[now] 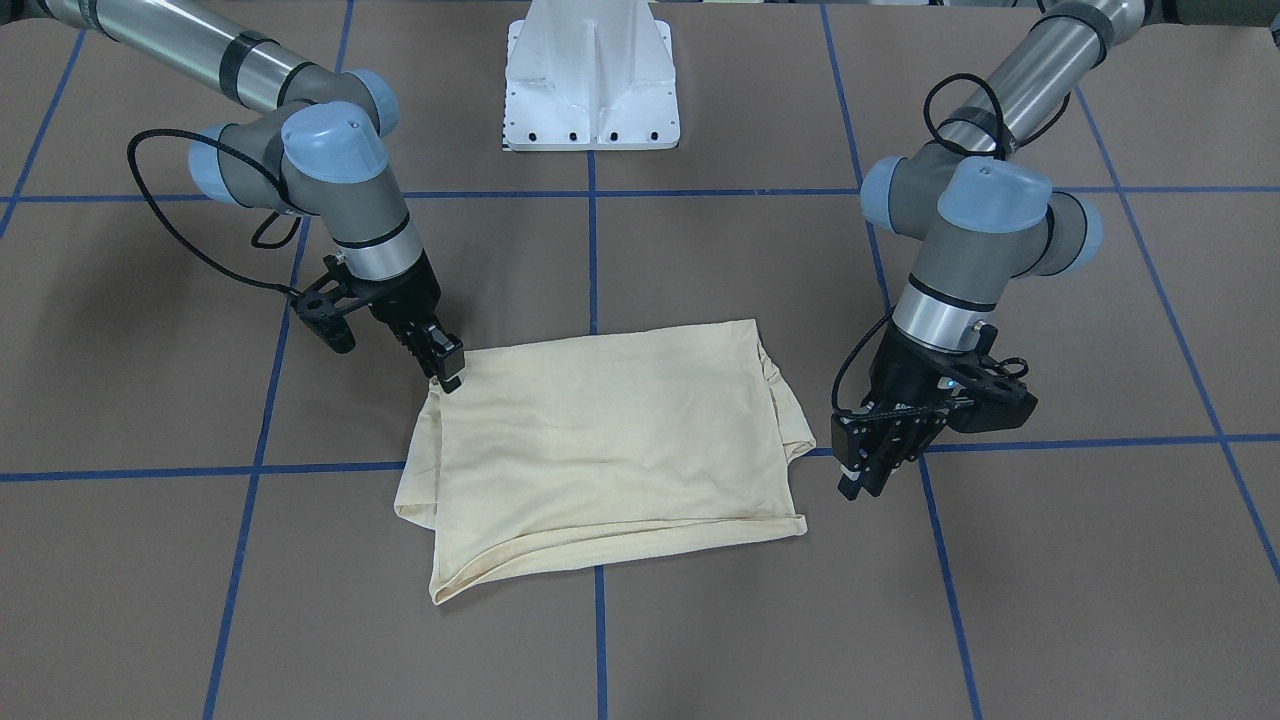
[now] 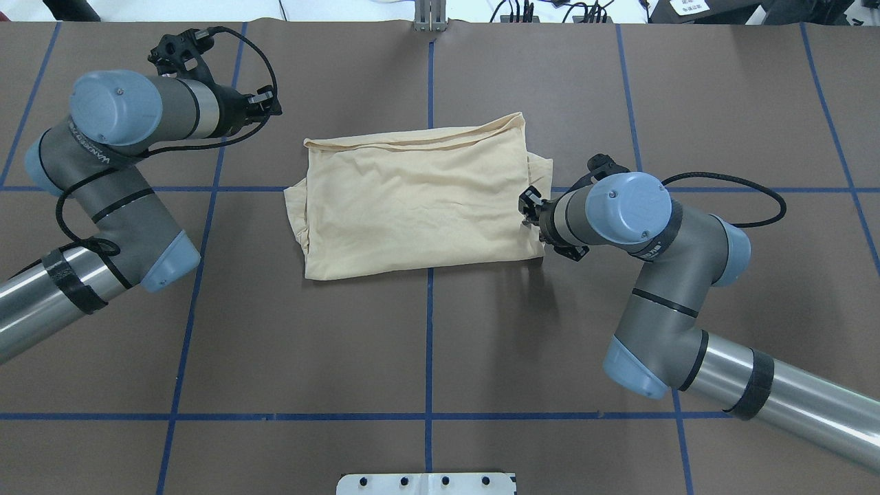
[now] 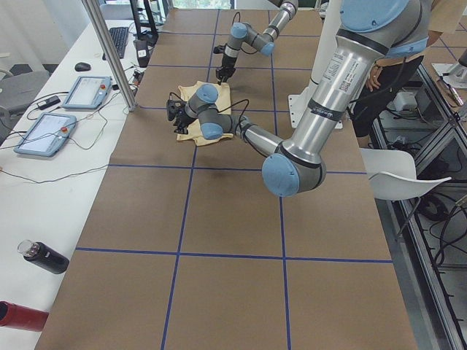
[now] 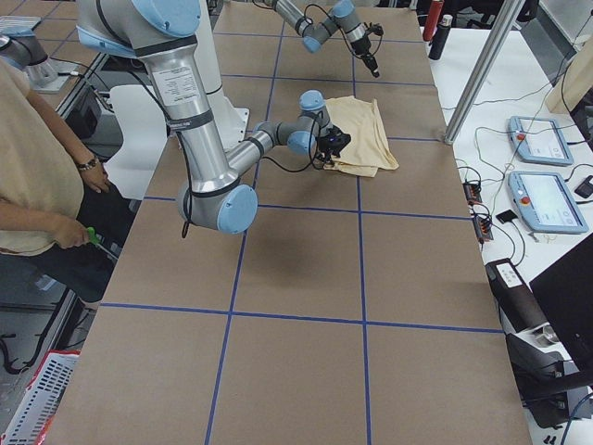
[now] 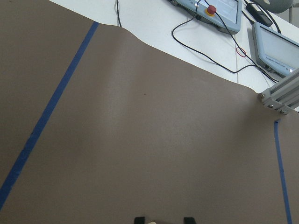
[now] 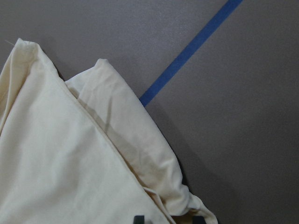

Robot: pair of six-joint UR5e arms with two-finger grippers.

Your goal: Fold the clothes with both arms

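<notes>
We're in a robotics lab: a left arm (image 2: 110, 199) and a right arm (image 2: 660, 275) rise from a white pedestal (image 1: 590, 80) over a brown table (image 1: 700, 620) gridded in blue tape (image 1: 598, 640). Teach pendants (image 4: 547, 199), a red stop button (image 5: 212, 9) and cables (image 3: 80, 173) crowd the side bench (image 3: 44, 189), with a person (image 4: 37, 185) standing by.

Shirt (image 2: 412, 206) on table (image 2: 426, 344), centre

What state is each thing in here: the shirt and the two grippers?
T-shirt: folded into a rough rectangle, lying flat, print not showing.
Right gripper: open, tips at the shirt's near corner on the robot's right, fabric between them, not clamped.
Left gripper: open, empty, beside the shirt's opposite side and apart from it.
</notes>
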